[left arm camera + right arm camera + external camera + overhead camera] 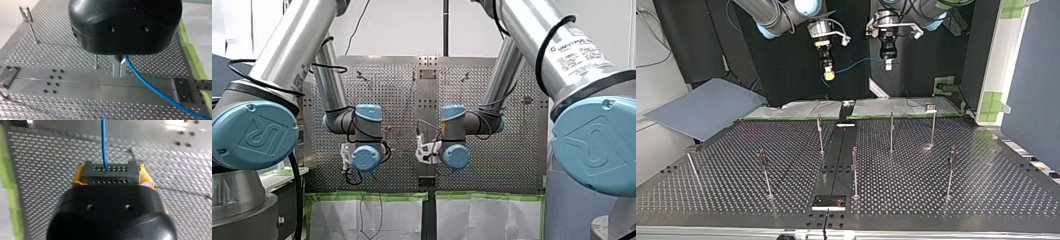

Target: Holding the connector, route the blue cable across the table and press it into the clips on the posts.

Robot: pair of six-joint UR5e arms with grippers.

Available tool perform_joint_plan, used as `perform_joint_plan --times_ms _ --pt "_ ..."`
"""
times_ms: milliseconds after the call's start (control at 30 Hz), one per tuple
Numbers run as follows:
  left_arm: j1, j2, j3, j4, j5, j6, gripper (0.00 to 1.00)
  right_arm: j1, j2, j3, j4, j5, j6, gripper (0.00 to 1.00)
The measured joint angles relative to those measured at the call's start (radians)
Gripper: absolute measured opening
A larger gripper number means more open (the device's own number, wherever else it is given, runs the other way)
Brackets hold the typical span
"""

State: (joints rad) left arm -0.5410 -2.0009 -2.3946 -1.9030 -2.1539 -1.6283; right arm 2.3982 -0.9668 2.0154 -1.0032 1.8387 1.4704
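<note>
Both grippers hang high above the far edge of the perforated table (986, 185) in the top view. My right gripper (828, 76), with yellow pads (76, 178), is shut on a grey connector (111, 171) with rows of small holes. The blue cable (103, 142) leaves the connector's face. It sags in a short arc (856, 62) across to my left gripper (889, 64). Its metal fingers (119, 71) are shut on the blue cable (155, 90), which trails off beside them. Several thin posts with clips (819, 135) (891, 131) (854, 170) stand below, none touching the cable.
More posts stand towards the table's sides (765, 172) (951, 170) (933, 125). A metal rail (836, 155) runs down the middle to a dark plate (828, 201). A grey-blue sheet (706, 107) lies off the table at the top view's left. Green tape (192, 55) edges the far side.
</note>
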Motion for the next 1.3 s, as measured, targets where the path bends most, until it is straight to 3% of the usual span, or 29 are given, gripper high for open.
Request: perform_joint_plan --times_ms 167,367,1300 --pt "0.005 -0.011 -0.002 -0.023 0.0 -0.001 0.0 0.008 0.039 0.0 0.036 0.001 0.0 0.0" --pt "0.005 -0.012 -0.003 -0.027 -0.001 -0.001 0.0 0.009 0.077 0.0 0.047 0.001 -0.001 0.0" --pt "0.005 -0.012 -0.003 -0.027 -0.001 -0.001 0.0 0.009 0.082 0.0 0.047 0.001 0.0 0.0"
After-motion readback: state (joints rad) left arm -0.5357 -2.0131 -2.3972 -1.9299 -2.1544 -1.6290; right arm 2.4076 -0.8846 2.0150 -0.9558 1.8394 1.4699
